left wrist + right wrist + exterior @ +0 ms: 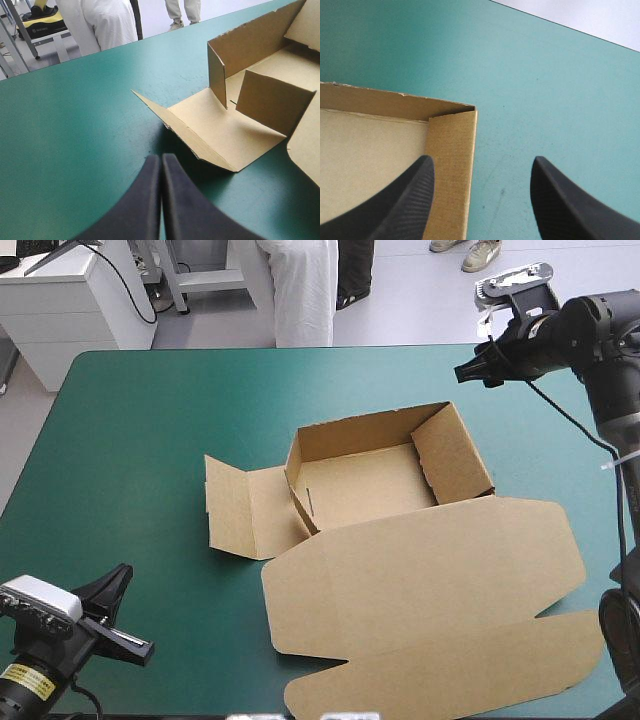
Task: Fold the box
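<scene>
Brown box (pixel 370 485) is half raised | left gripper (pixel 161 161) is pressed together, pointed at flat flap (pixel 215 135), probably for pushing | right gripper (pixel 482 162) is spread above wall (pixel 451 165)

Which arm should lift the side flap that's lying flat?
Probably the left. The left gripper, shut, points straight at the flap, close to its edge. The right gripper hangs open over the far right corner of the box, where the walls already stand.

Beyond the far edge of the teal-green table (pixel 150 440), pale floor (pixel 420 290) is showing; a white cabinet (pixel 60 300) is standing off its far left corner.
</scene>
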Motion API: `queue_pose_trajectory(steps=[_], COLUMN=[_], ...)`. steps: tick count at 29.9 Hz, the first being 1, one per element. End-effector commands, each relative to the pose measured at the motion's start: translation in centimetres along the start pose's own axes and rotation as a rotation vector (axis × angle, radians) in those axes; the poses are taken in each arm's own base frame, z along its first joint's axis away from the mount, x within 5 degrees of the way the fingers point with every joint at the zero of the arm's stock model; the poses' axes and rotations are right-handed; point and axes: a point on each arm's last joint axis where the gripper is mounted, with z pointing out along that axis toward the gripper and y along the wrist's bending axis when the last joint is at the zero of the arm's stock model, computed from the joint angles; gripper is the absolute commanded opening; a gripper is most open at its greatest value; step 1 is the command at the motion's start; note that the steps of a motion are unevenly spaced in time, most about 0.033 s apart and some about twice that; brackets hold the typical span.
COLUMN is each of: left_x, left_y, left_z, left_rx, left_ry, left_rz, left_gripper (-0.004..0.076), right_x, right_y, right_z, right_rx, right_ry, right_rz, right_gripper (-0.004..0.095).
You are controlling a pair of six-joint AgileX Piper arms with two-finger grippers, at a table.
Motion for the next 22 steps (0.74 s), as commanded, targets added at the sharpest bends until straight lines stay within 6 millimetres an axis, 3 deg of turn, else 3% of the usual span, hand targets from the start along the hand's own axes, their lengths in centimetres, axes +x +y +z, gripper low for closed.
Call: queue_pose_trajectory(steps=[1, 9, 15, 22], left_x=[-1.4, -1.4, -1.4, -1.4], left_y=[0.2, 0.2, 0.2, 0.2], left_z=[-0.2, -0.2, -0.2, -0.2], left_rx=[-0.008, -0.008, -0.008, -0.008], left_ry=[-0.087, -0.087, -0.087, -0.087], left_rz=[-0.008, -0.008, -0.008, -0.008], left_gripper=[-0.001, -0.001, -0.001, -0.001], right_x=[-0.3, 0.3, 2.7, 4.4], right_y=[-0.1, 0.0, 0.5, 1.2], right_z=[-2.0, 4.9, 11.7, 16.1], right_rx=[0.013, -0.019, -0.063, -0.118], right_ry=[-0.051, 0.101, 0.284, 0.388], right_rz=[-0.011, -0.011, -0.008, 0.011], right_gripper=[0.0536, 0.0536, 0.0536, 0.048])
